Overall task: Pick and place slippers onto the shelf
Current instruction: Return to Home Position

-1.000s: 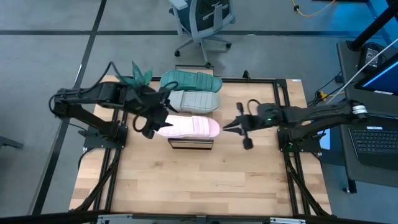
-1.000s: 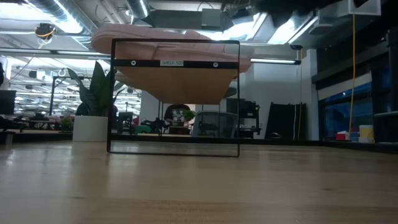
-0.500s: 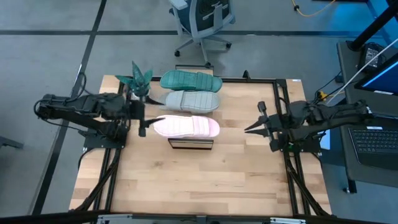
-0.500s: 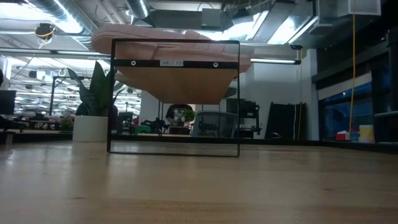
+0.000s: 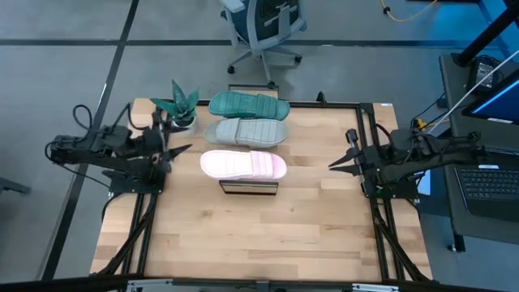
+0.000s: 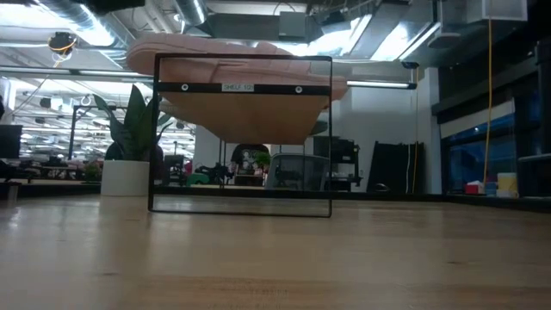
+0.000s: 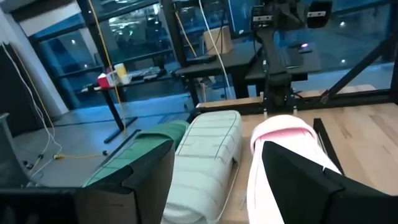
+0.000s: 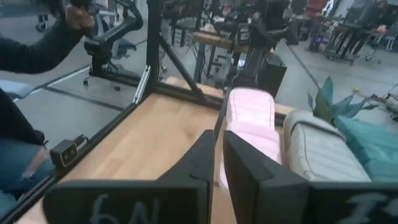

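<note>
The left gripper (image 7: 216, 149) hung at the left edge of the bench (image 5: 243, 235), fingers spread wide and empty. The right gripper (image 8: 219, 140), at the right edge, had its fingers almost pressed together on nothing. The pink slipper (image 5: 243, 165) lay on the shelf (image 5: 250, 188), the grey slipper (image 5: 246, 132) just beside it and the green slipper (image 5: 249, 105) beyond.

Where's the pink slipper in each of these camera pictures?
High view: pink slipper mid-table, on the shelf.
Low view: slipper at top, over the shelf's dark edge.
Left wrist view: slipper right of centre.
Right wrist view: slipper at centre.
Landmark: grey slipper beside it, except in low view.
</note>
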Controlling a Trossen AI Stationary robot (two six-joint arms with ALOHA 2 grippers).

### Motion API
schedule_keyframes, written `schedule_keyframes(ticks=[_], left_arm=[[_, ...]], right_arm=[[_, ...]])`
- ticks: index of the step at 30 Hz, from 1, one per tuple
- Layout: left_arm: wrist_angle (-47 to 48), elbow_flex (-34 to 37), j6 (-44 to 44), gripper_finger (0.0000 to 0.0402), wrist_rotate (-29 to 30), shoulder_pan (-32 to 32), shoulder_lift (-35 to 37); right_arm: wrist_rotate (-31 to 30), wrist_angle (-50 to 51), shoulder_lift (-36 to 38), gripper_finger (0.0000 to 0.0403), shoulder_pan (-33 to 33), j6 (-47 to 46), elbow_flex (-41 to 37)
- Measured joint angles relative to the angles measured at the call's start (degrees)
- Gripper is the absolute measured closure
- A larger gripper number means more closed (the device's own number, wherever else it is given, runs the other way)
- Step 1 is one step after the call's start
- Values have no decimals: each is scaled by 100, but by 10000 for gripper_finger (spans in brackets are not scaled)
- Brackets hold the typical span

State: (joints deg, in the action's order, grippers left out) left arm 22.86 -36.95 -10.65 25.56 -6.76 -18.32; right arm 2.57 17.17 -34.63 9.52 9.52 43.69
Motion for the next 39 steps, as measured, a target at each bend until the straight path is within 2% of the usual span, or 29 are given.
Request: schedule_keyframes(ticks=[7, 14, 18, 21, 25, 31, 39], left_arm=[[88, 838, 266, 164, -4, 0, 1035], [-890, 2065, 206, 164, -23, 0, 1515], [-1402, 2498, 286, 164, -363, 0, 1613], [-1632, 2712, 315, 164, -608, -2, 1666], [-1701, 2944, 595, 164, -642, -1, 1718], [-2827, 3633, 528, 164, -717, -2, 1735], [-2706, 3652, 532, 164, -798, 214, 1765]], right_arm=[[3, 155, -97, 366, 0, -26, -1], [2, 107, -174, 366, 0, -26, -1], [4, -3, -347, 365, -1, -35, -15], [47, -638, -419, 365, -2, -41, -371], [435, -1612, -298, 365, -2, -180, -1064], [465, -2023, 27, 365, 2, -439, -1674], [485, -2058, 798, 366, -2, -339, -2355]])
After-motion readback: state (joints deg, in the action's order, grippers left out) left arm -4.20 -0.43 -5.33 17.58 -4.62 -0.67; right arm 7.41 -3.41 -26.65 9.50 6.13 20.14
